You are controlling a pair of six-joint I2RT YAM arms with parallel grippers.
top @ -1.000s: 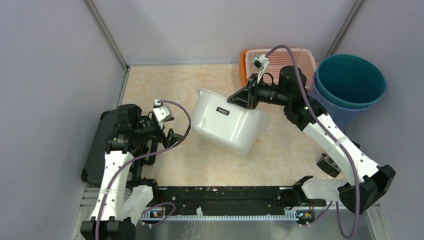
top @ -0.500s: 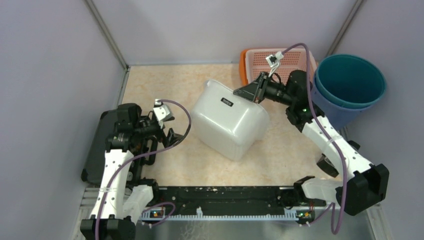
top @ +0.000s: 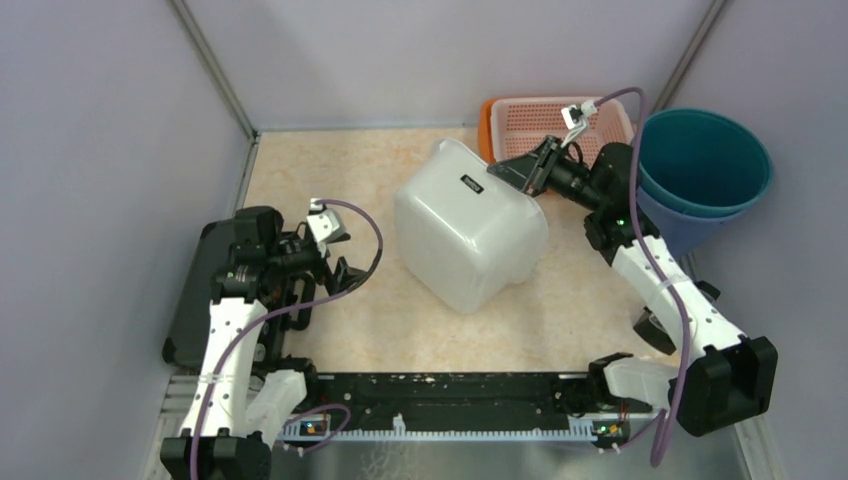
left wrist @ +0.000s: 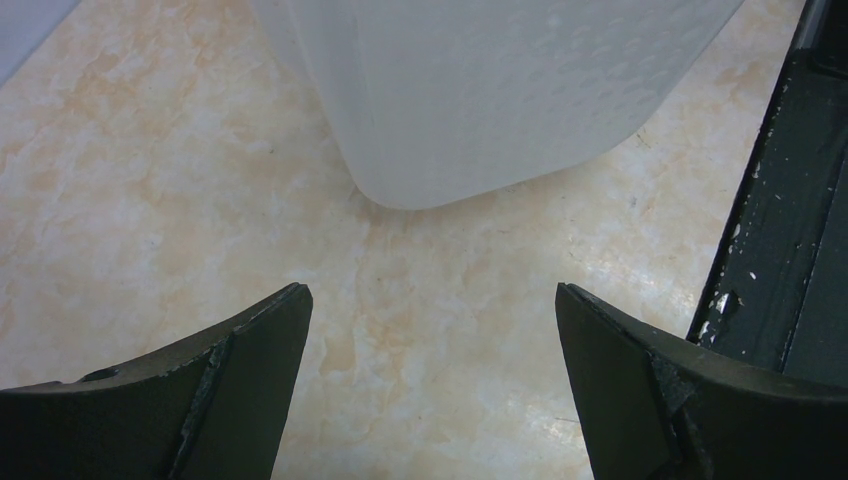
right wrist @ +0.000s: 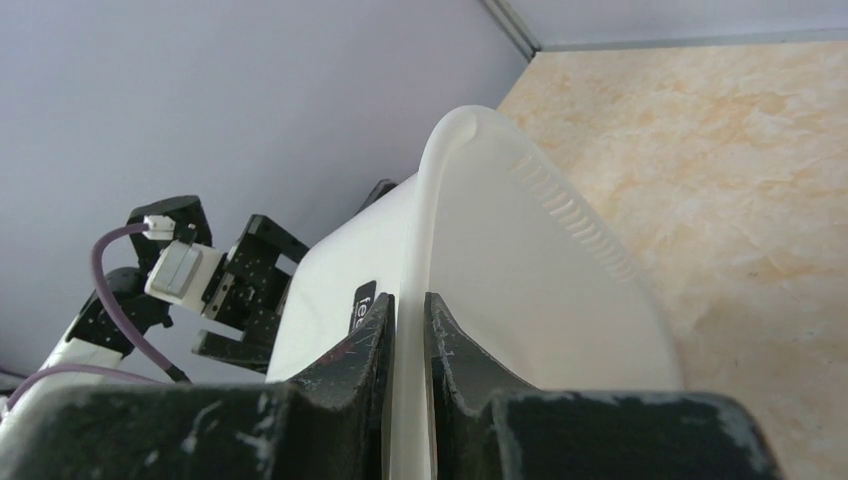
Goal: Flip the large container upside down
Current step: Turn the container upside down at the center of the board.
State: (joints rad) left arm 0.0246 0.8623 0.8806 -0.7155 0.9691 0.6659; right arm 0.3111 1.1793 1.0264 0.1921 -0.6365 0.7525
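From above, the mouth of the large white container (top: 470, 235) faces away from the camera, so nothing inside it can be seen, and the print on the small black label (top: 472, 184) on its wall is too small to read. In the left wrist view only the container's lower rounded corner (left wrist: 480, 90) shows, the rest cut off at the top of the frame. In the right wrist view its wall (right wrist: 520, 270) runs out of the picture at the bottom. The right arm's wrist covers the lower left part of the orange basket (top: 560, 112) in the upper right of the overhead frame. Just right of the basket stands a teal bucket (top: 705, 160) nested in a blue bucket (top: 690, 225), and the arm's elbow crosses in front of them. A black case (top: 190, 300) lies at the left edge beside the left arm, and a black rail (top: 450, 390) runs along the bottom of the marbled table (top: 330, 170). The container sits in the middle of the table, tipped on its side with its base turned towards the lower left. The right gripper (top: 520, 170) is clamped on the container's rim at its upper right, one finger on the labelled outer wall and one inside, the rim's edge rising between the fingertips (right wrist: 375, 320). The left gripper (top: 340, 272) hangs to the left of the container, well apart from it, its jaws spread wide over bare table with nothing between them.
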